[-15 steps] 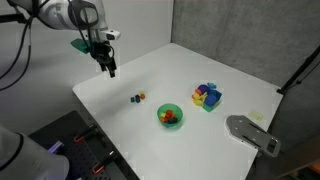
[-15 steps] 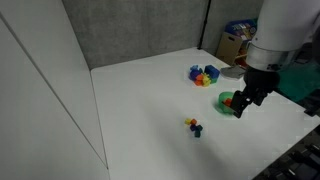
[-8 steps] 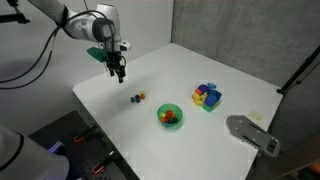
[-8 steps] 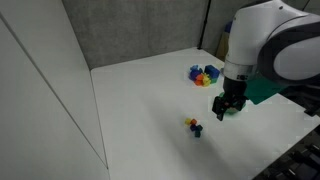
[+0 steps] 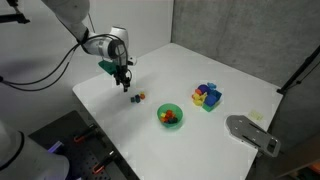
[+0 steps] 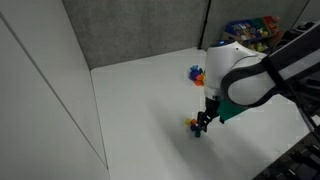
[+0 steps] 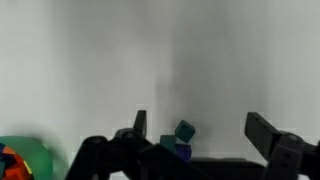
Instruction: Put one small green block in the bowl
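Note:
A few tiny cubes lie together on the white table (image 5: pixel 180 70). In the wrist view a small green block (image 7: pixel 185 130) leans on another dark green cube (image 7: pixel 168 143) and a blue cube (image 7: pixel 181 152). My gripper (image 7: pixel 200 128) is open and well above them, with the cubes seen between its fingers in the wrist view, nearer the left finger (image 7: pixel 139 124). In both exterior views the gripper (image 5: pixel 126 86) (image 6: pixel 203 121) hangs over the cube cluster (image 5: pixel 135 98) (image 6: pixel 194 127). The bright green bowl (image 5: pixel 160 111) (image 7: pixel 30 158) holds red and orange pieces. In one exterior view the arm hides the bowl.
A pile of coloured blocks (image 5: pixel 207 96) (image 6: pixel 197 73) stands beyond the bowl. A tiny yellow-orange cube (image 5: pixel 141 96) lies beside the dark cubes. A grey metal fixture (image 5: pixel 250 133) is at the table's corner. The table edge runs near the cubes.
The arm has moved across the table and come down over the cluster of tiny cubes. The gripper has stayed open. The cubes and the bowl have not moved.

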Robot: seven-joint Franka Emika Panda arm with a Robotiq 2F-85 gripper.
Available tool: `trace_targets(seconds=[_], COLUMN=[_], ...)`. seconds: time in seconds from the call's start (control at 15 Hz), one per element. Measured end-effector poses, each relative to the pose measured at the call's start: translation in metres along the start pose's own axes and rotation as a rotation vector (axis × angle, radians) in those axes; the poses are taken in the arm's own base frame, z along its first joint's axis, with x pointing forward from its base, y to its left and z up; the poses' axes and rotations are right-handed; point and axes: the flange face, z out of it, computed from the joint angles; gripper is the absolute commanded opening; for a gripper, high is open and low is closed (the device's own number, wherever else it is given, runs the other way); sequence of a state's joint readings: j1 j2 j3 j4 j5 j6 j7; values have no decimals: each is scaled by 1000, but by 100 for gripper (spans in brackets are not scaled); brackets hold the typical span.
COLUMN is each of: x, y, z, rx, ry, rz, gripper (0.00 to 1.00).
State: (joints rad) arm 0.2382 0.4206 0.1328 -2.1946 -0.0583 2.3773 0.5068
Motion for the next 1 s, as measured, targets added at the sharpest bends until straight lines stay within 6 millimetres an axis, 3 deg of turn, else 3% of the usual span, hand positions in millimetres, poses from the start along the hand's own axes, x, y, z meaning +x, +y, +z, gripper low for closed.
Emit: trace_targets(seconds=[0.53,1.0], x=[21,36], y=[-15,-16], z=[48,85], rx=[-10,8], ry=[69,128], rz=[96,171], gripper=[100,100])
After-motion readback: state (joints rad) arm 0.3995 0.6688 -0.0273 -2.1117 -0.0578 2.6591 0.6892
